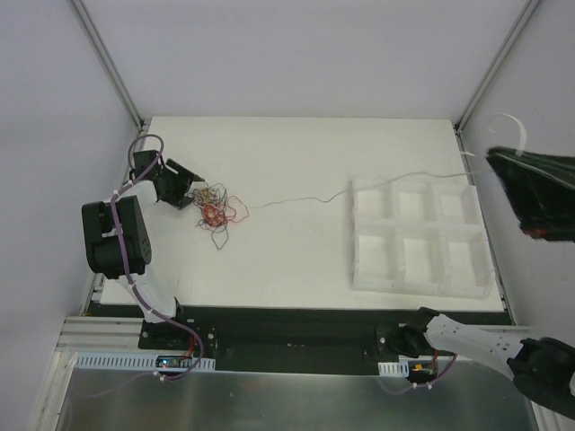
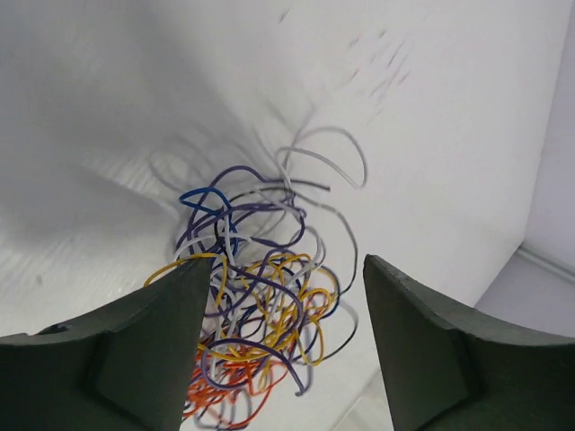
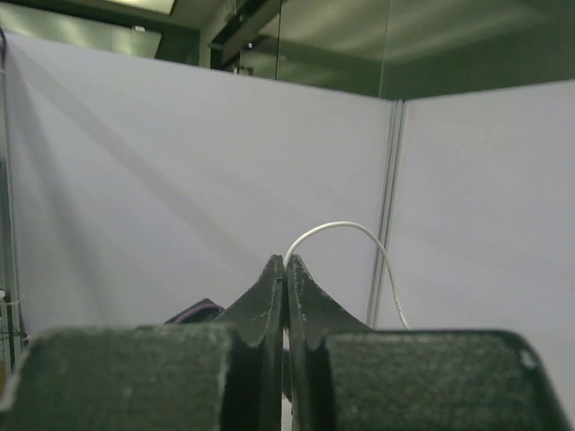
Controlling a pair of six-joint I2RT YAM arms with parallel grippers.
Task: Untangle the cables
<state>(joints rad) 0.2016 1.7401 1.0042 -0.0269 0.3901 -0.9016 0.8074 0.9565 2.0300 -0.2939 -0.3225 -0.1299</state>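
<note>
Tangle of cables (image 1: 214, 212): on the bench (image 1: 296, 260), left of centre, just ahead of the left pincer (image 1: 184, 187) and well apart from the compartment tray (image 1: 393, 223).
Tangle make-up (image 2: 260, 305): hair-thin, springy, curly loops. Orange-red packed low in the knot, with yellow, purple, blue, black and pale strands looser round it.
Left pincer (image 2: 287, 269): jaws wide apart, straddling the near side of the knot and clamping nothing. Contact with any strand impossible to tell.
Likely reason for that stance: ready to pin or pinch the knot as an anchor while one strand is drawn out.
Right pincer (image 1: 496, 156): raised high at the far right, fingers pressed together on the end of the pale wire (image 1: 296, 199).
Wrist view of that hold (image 3: 286, 260): blunt dark tips meeting in a narrow seam, with a short white arc of wire (image 3: 341, 226) springing out above.
Pale wire path: from the knot rightward over the bench, across the tray's far row, then up to the raised tips. Gently wavy, not dead straight.
Likely reason for the height: room to take up the strand's full length clear of the knot.
Compartment tray: white, thin-walled, six squarish pockets, probably for sorted strands.
Bench: flat, matte white.
</note>
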